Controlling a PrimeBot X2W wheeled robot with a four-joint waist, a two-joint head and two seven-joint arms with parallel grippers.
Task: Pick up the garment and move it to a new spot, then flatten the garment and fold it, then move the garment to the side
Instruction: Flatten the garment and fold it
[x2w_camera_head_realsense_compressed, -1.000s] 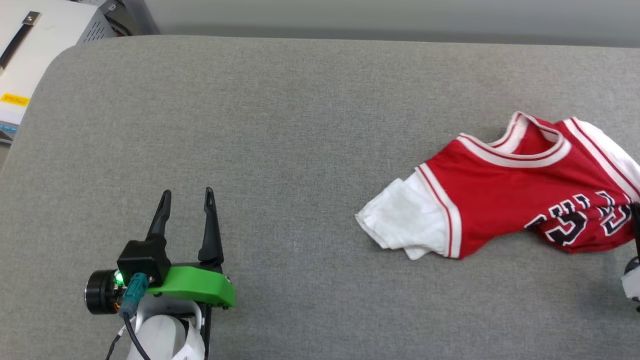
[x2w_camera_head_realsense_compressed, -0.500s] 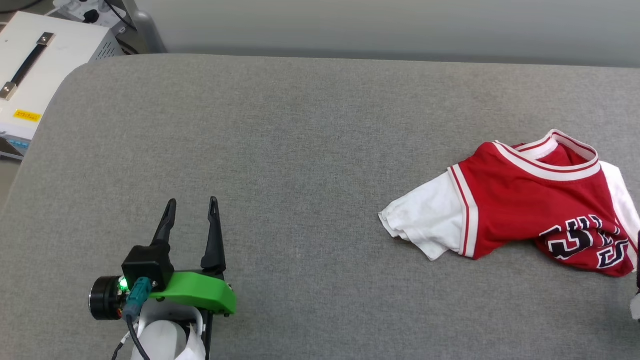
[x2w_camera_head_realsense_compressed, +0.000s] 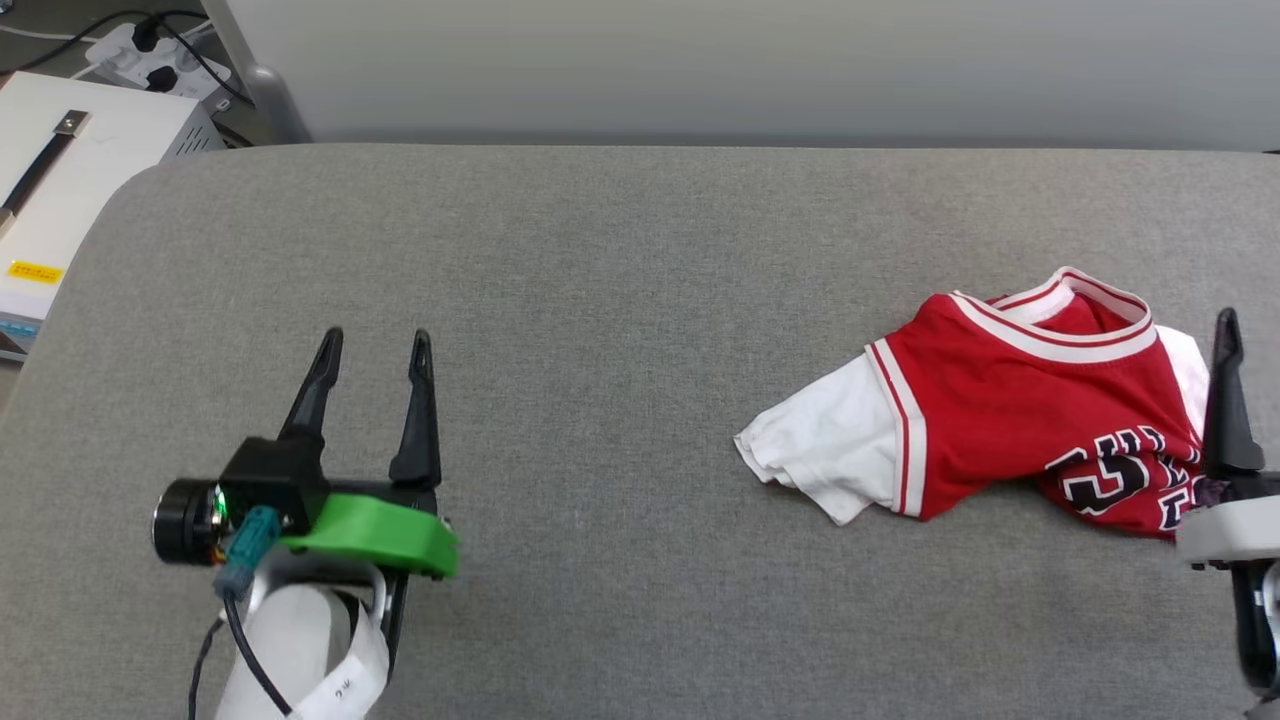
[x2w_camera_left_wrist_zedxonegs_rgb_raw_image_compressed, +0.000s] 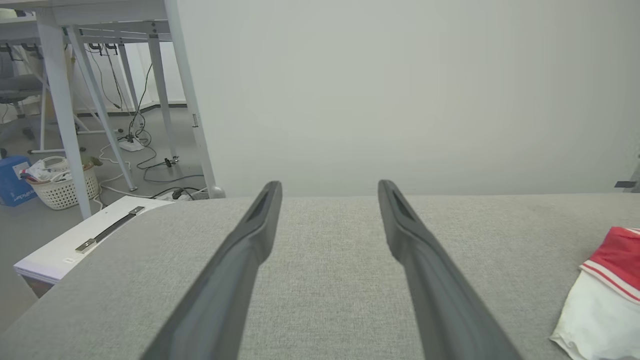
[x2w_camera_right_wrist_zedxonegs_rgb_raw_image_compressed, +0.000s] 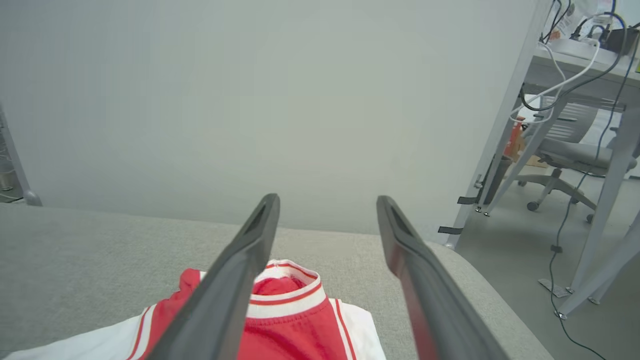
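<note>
Jersey T-shirt (x2w_camera_head_realsense_compressed: 1010, 420) lies crumpled at the right end of the grey table (x2w_camera_head_realsense_compressed: 600, 300), freshly released by my right gripper (x2w_camera_right_wrist_zedxonegs_rgb_raw_image_compressed: 325, 200), now spread wide above it like the idle left gripper (x2w_camera_head_realsense_compressed: 375, 345); I reckon flattening comes next.

A lab-like office workroom: white metal-legged desks (x2w_camera_left_wrist_zedxonegs_rgb_raw_image_compressed: 59, 100), loose cables (x2w_camera_left_wrist_zedxonegs_rgb_raw_image_compressed: 165, 176) and a power strip (x2w_camera_left_wrist_zedxonegs_rgb_raw_image_compressed: 131, 145) on the grey floor (x2w_camera_right_wrist_zedxonegs_rgb_raw_image_compressed: 500, 260), a swivel office chair (x2w_camera_right_wrist_zedxonegs_rgb_raw_image_compressed: 570, 150), a plain grey partition (x2w_camera_right_wrist_zedxonegs_rgb_raw_image_compressed: 250, 100) behind the padded worktop (x2w_camera_head_realsense_compressed: 600, 300).

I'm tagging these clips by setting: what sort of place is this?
Probably an office or lab workspace: metal-legged desks, loose floor cables and a wheeled office chair surround the grey padded table.
</note>
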